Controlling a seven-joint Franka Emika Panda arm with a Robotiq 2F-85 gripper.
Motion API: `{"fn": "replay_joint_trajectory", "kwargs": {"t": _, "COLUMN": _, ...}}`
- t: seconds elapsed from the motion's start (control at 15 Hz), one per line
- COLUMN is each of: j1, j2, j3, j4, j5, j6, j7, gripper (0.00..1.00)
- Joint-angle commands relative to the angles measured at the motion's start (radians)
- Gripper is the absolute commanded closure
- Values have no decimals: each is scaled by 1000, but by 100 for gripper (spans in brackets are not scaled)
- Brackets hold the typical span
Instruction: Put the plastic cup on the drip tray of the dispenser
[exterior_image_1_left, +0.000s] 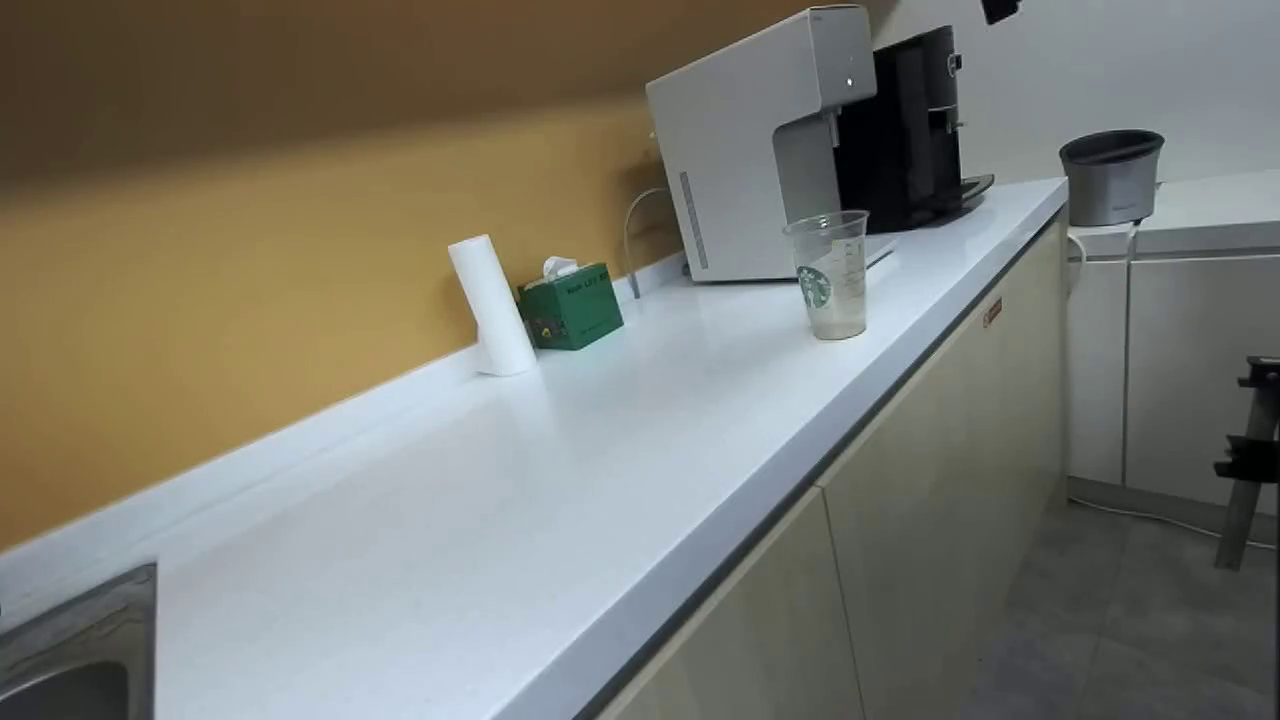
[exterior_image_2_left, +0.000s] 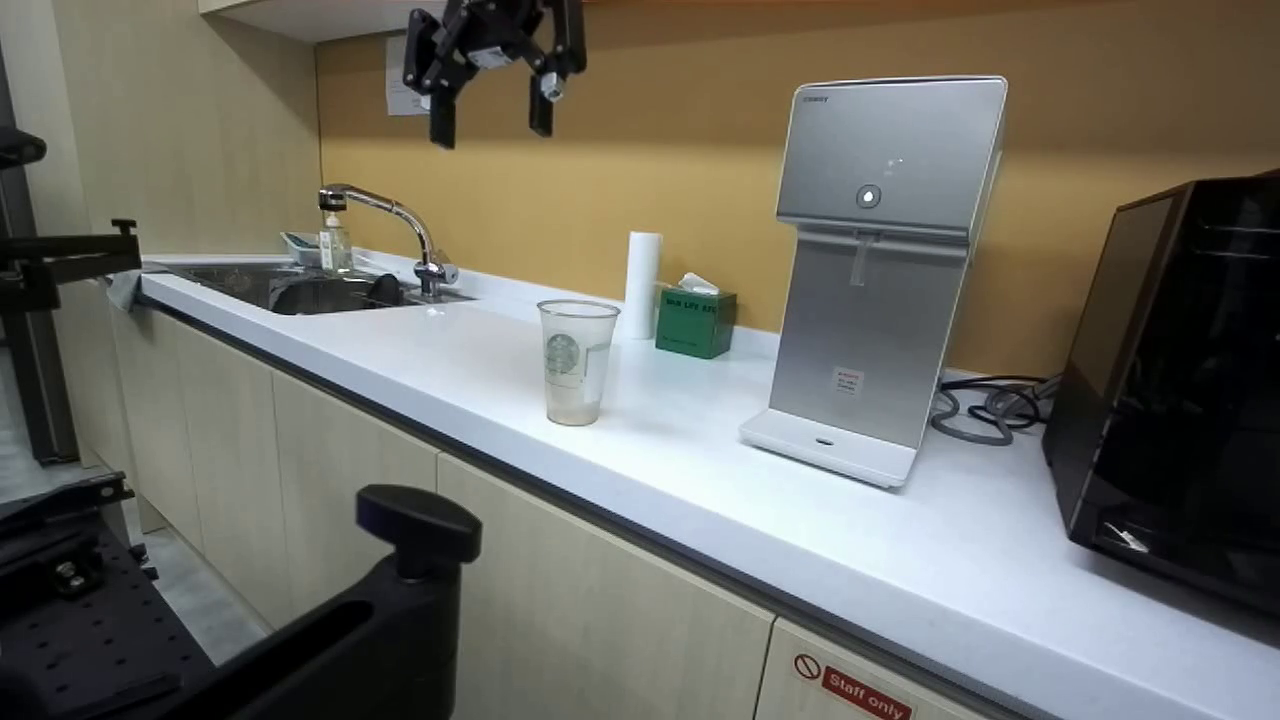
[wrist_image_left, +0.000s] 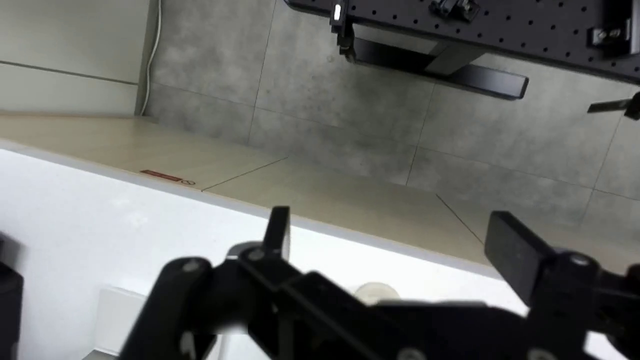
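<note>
The plastic cup is clear, with a green mark, and stands upright on the white counter. It also shows in an exterior view. In the wrist view the cup is mostly hidden behind the gripper body. The dispenser stands to the right of the cup in that exterior view; it also shows in an exterior view. Its drip tray is bare and juts from its base. My gripper is open and empty, high above the counter and the cup. Its spread fingers show in the wrist view.
A white roll and a green tissue box stand by the wall. A black machine is beside the dispenser. A sink with a faucet is at the far end. A black handle rises before the counter.
</note>
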Motion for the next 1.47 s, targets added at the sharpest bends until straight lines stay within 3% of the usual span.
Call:
{"fn": "replay_joint_trajectory", "kwargs": {"t": 0.0, "j1": 5, "j2": 70, "j3": 26, "j4": 12, "j5": 24, "j6": 118, "j7": 146, "gripper": 0}}
{"fn": "replay_joint_trajectory", "kwargs": {"t": 0.33, "j1": -20, "j2": 160, "j3": 67, "j4": -28, "j5": 22, "j6": 393, "j7": 379, "gripper": 0}}
{"fn": "replay_joint_trajectory", "kwargs": {"t": 0.53, "j1": -38, "j2": 212, "j3": 71, "j4": -48, "j5": 30, "j6": 494, "j7": 485, "gripper": 0}}
{"fn": "replay_joint_trajectory", "kwargs": {"t": 0.93, "j1": -66, "j2": 292, "j3": 66, "j4": -57, "j5": 33, "j6": 559, "j7": 566, "gripper": 0}}
{"fn": "replay_joint_trajectory", "kwargs": {"t": 1.4, "j1": -62, "j2": 355, "j3": 61, "j4": -50, "j5": 100, "j6": 571, "j7": 559, "gripper": 0}}
